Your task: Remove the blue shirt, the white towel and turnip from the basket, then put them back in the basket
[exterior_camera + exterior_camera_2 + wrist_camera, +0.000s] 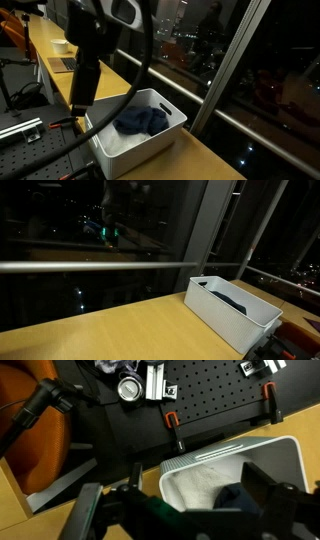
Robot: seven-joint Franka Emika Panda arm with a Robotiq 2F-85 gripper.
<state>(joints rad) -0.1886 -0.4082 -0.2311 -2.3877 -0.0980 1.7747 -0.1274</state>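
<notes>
Surface: pale wood tabletop (205,160), long and running beside the glass; the same wood grain shows in an exterior view (110,330). A black perforated board (210,395) butts against the table's edge, with red clamps (172,422) on it.

Room: night outside. Tall window (255,60) with grey uprights, city lights scattered in the dark panes; a horizontal rail (90,266) crosses the glass. Interior dim, arm mostly in silhouette. An orange rounded object (40,450) sits at the left of the wrist view, beside the board.

Task things: basket (140,150) stands on the wood near the table's end, upright, slot handle visible in its wall. Blue shirt (140,122) lies bunched inside it, on top of the white towel (200,485), which covers the basket floor. In an exterior view the shirt shows as a dark strip just under the basket rim.

Gripper (175,510): jaws spread wide, nothing between them, hanging above the basket's near end without touching rim or cloth.

Writing: metal fittings at the top of the wrist view are too blurred to read any lettering
</notes>
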